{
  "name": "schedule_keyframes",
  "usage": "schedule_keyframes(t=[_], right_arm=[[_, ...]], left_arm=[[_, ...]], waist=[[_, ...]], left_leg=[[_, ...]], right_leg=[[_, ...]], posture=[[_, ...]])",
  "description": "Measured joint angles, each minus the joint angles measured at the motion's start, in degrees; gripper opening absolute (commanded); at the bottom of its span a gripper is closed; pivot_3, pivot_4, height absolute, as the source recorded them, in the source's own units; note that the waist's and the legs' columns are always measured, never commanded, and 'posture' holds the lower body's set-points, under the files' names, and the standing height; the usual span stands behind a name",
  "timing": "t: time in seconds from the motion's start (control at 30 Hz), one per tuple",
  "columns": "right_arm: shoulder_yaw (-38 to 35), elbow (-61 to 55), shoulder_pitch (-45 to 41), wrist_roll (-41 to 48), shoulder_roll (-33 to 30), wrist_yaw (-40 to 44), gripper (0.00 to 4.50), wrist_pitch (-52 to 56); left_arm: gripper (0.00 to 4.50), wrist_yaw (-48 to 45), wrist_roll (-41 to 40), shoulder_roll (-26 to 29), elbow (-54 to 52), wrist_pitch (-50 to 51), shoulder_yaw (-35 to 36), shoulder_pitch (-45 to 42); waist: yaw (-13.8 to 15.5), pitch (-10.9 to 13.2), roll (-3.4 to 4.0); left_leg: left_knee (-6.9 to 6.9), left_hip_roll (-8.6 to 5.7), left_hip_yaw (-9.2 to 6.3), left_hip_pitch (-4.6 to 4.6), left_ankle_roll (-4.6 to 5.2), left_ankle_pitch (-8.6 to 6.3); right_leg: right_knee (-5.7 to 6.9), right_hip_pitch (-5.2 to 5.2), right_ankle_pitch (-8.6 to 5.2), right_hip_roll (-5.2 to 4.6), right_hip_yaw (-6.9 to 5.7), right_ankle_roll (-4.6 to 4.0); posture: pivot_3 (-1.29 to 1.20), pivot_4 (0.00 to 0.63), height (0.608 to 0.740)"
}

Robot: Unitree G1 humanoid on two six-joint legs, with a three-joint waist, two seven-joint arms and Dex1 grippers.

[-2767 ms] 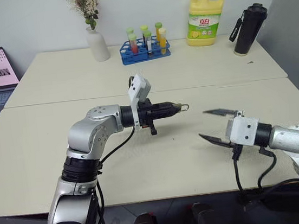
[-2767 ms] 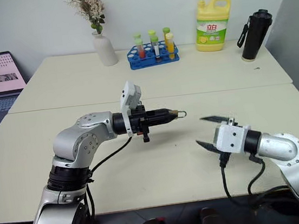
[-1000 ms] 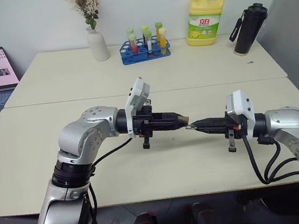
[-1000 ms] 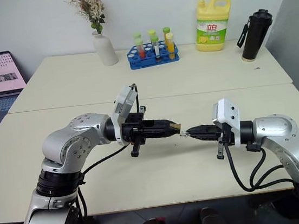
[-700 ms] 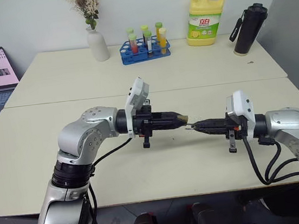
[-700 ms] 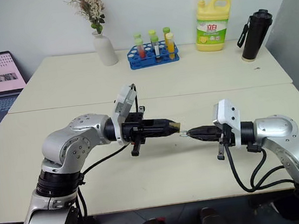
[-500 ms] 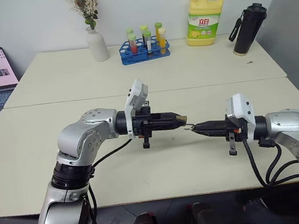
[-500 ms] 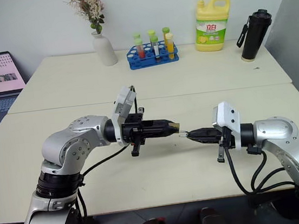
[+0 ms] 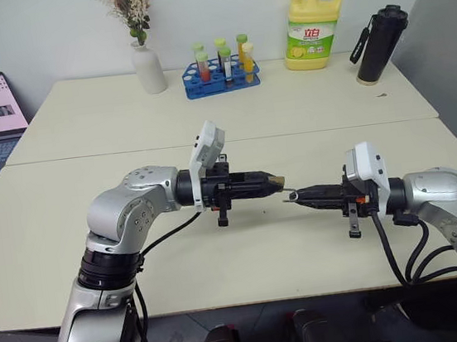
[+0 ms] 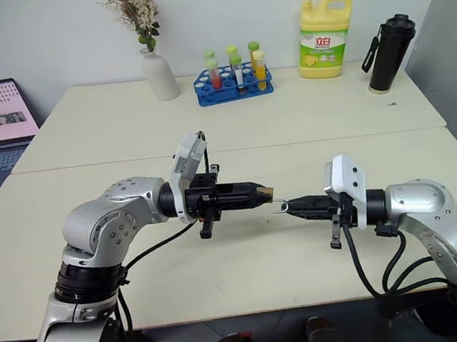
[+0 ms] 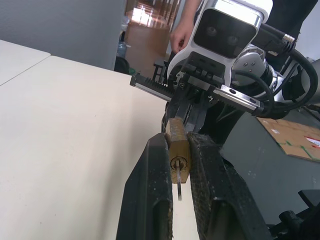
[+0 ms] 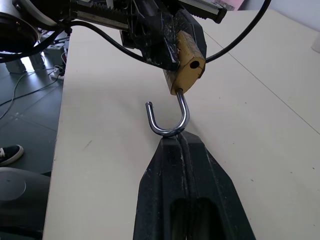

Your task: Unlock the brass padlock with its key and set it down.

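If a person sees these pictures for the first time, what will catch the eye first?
First, the two arms meeting over the near table: the left tool clamps the brass padlock, while the shut right tool pinches its open, swung-out shackle. The key sits in the keyhole. Behind, on the far table, stand a bright yellow detergent bottle and a blue rack of coloured tubes.

Head stereo pair looking forward-down over the table (image 9: 54,242); wrist cameras facing each other close up, sharing the brass padlock (image 11: 178,150).
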Motion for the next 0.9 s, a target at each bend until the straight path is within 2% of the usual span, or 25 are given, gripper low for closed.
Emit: schedule_keyframes(t=[0.13, 0.3, 0.4, 0.6, 0.73, 0.9], right_arm=[[0.04, -0.16, 0.37, -0.44, -1.05, 0.25, 0.00, -0.10], [1.10, 0.49, 3.44, -6.43, -4.13, 1.15, 0.00, -4.47], [1.10, 0.69, 5.28, -8.64, -4.45, 1.37, 0.90, -6.98], [-0.13, -2.85, 10.11, -7.92, -4.35, 0.26, 3.10, -6.47], [1.55, -5.15, 10.26, -9.12, -3.97, -0.42, 4.50, -6.45], [4.40, -5.04, 9.61, -10.54, -2.77, -2.34, 4.50, -5.29]], left_arm=[[0.16, 0.05, 0.02, 0.00, 0.00, 0.00, 0.00, 0.01], [0.16, 1.75, -0.08, -0.05, 0.00, 1.24, 0.29, 0.68], [0.16, 4.28, -0.53, -0.53, -0.25, 3.22, 0.71, 2.33], [0.16, 14.02, -2.53, -3.88, 0.10, 10.90, 2.95, 9.50], [0.16, 19.16, -3.38, -6.70, 1.49, 14.48, 4.61, 11.53], [0.16, 22.29, -2.24, -7.46, 2.35, 15.48, 4.05, 13.03]], waist=[[0.00, 0.00, 0.00], [0.00, 0.00, 0.00], [-0.02, 0.00, 0.00], [-0.04, 0.00, -0.01], [-0.01, 0.00, -0.03], [-0.01, 0.00, -0.03]], left_leg=[[0.00, 0.00, 0.00, 0.00, 0.00, 0.00], [0.00, -0.01, 0.01, 0.00, 0.00, 0.00], [-0.01, 0.01, 0.00, 0.01, 0.00, 0.00], [-0.02, 0.02, -0.03, 0.01, 0.00, 0.00], [0.00, 0.01, -0.04, 0.05, -0.01, 0.00], [0.00, 0.00, -0.03, 0.04, -0.01, 0.00]], right_leg=[[0.00, 0.00, 0.00, 0.00, 0.00, 0.00], [-0.01, 0.00, 0.00, -0.01, 0.01, 0.00], [-0.01, 0.00, 0.00, 0.00, 0.01, 0.01], [0.02, 0.00, -0.01, -0.02, 0.01, 0.01], [0.02, 0.03, 0.00, -0.02, -0.01, 0.01], [0.02, 0.02, 0.00, -0.02, 0.00, 0.01]], posture=[[0.00, 0.150, 0.740], [0.00, 0.150, 0.740], [0.00, 0.150, 0.740], [0.00, 0.150, 0.740], [0.00, 0.150, 0.740], [0.00, 0.150, 0.740]])
